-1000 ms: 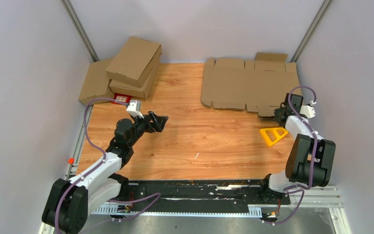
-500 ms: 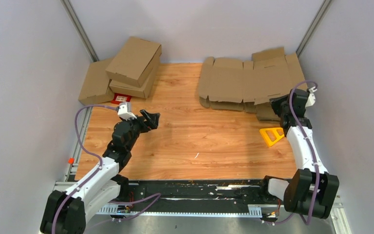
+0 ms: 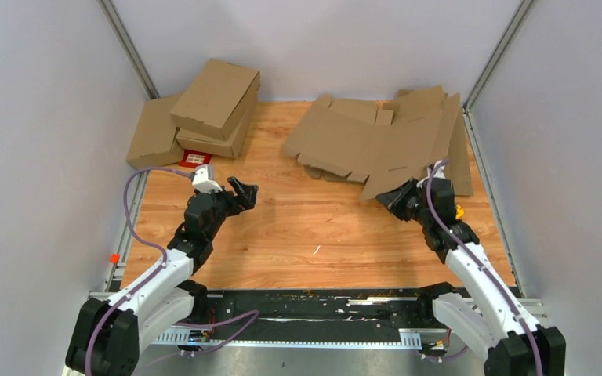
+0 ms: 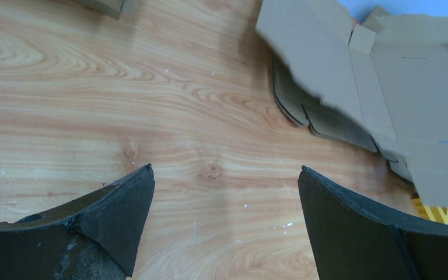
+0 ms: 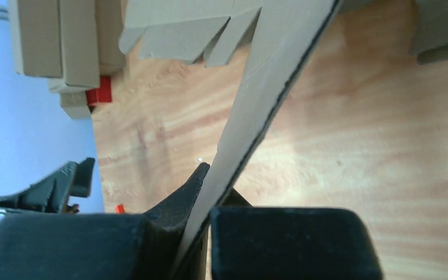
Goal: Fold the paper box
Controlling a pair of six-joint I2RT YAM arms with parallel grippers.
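The right gripper [image 3: 398,197] is clamped on the near edge of the paper box [image 3: 415,145], which is tilted up over the worktop's [image 3: 321,227] far right corner. The blank is judged light, thin and floppy, so it is best pinched at a flap edge. The left gripper [image 3: 244,190] is spread wide, empty.

bright, even light is coming from overhead. the tabletop [image 3: 313,227] is carrying only soft, faint shadows, the darkest lying under the paper box [image 3: 407,149] toward its far right corner. top view is reading sharp. in the wrist views the wood is showing a mild sheen. the left gripper [image 4: 226,175] is rendering dark, the right gripper [image 5: 213,198] dark and blurry close up, box edge soft too.
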